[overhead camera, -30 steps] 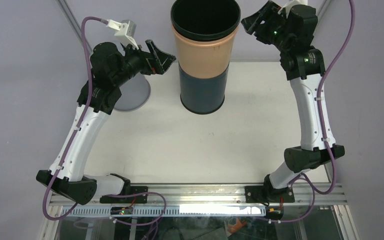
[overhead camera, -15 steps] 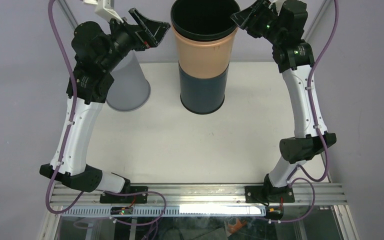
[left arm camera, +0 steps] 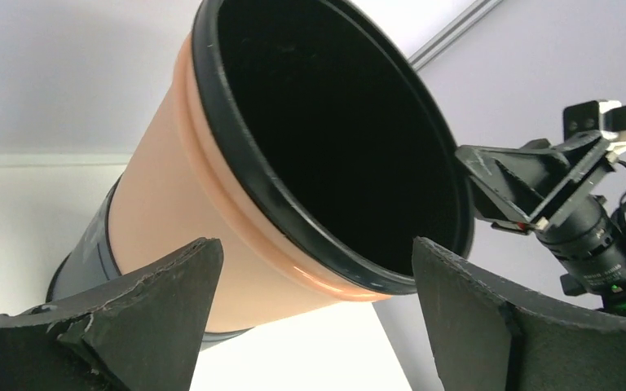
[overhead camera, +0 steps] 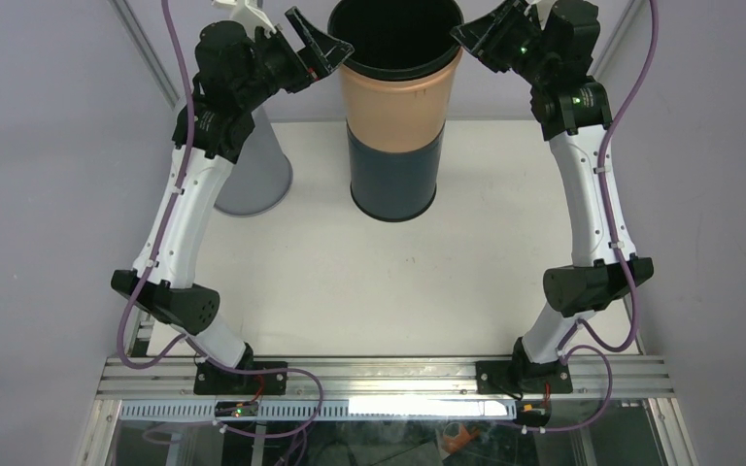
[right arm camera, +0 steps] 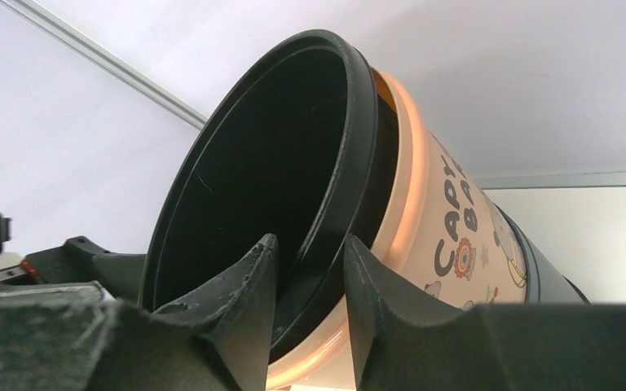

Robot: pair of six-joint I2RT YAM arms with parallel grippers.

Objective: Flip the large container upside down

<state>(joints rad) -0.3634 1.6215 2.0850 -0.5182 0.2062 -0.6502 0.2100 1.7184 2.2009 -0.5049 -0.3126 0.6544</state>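
Soft, even light from above leaves the white tabletop bright with only faint shadows, a strip by the near rail blown out white, the large container glossy outside, pitch-dark inside, and close-up wrist views slightly soft.

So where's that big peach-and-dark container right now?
In the top view the large container stands upright at the far middle of the table, with a grey cone on its left.

- Tall large container: peach upper half, dark navy lower half, black rim, dark inside.
- Stands upright, mouth upward, at top centre of the overhead view.
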